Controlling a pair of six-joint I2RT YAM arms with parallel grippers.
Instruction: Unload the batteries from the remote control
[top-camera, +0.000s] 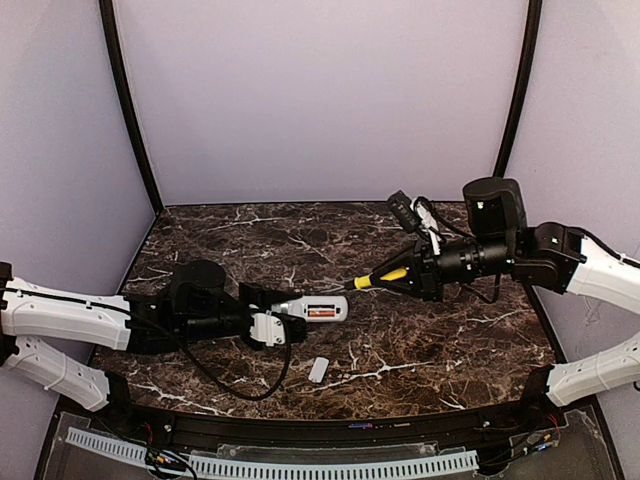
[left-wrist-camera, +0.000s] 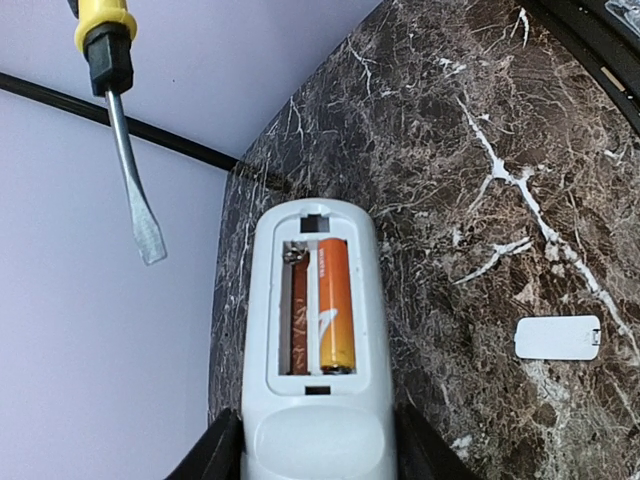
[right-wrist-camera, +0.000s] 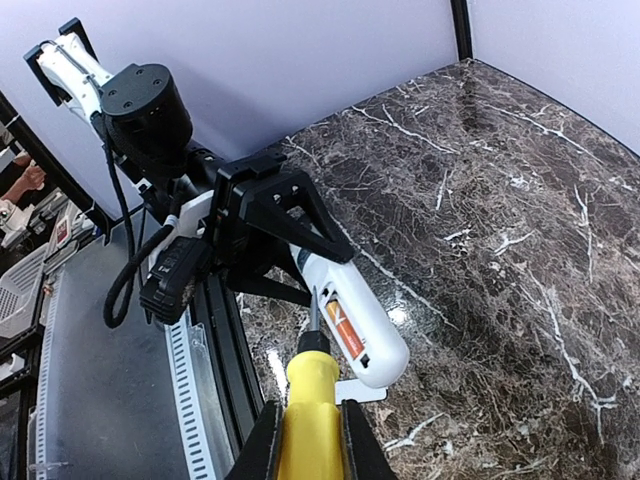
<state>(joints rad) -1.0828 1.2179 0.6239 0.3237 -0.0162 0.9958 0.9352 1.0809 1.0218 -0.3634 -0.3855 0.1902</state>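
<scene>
My left gripper (top-camera: 262, 325) is shut on the white remote control (top-camera: 312, 309) and holds it out above the table with its back up. In the left wrist view the open recess shows an orange battery (left-wrist-camera: 335, 305) and a darker one (left-wrist-camera: 298, 310) beside it. My right gripper (top-camera: 408, 272) is shut on a yellow-handled screwdriver (top-camera: 385, 275). Its flat blade (left-wrist-camera: 135, 170) hangs above and left of the remote's far end, apart from it. In the right wrist view the handle (right-wrist-camera: 312, 420) sits between my fingers and the tip is close to the remote (right-wrist-camera: 355, 325).
The small white battery cover (top-camera: 318, 369) lies on the dark marble table (top-camera: 440, 340) in front of the remote, also in the left wrist view (left-wrist-camera: 558, 337). Purple walls close the back and sides. A black rail and white strip run along the near edge.
</scene>
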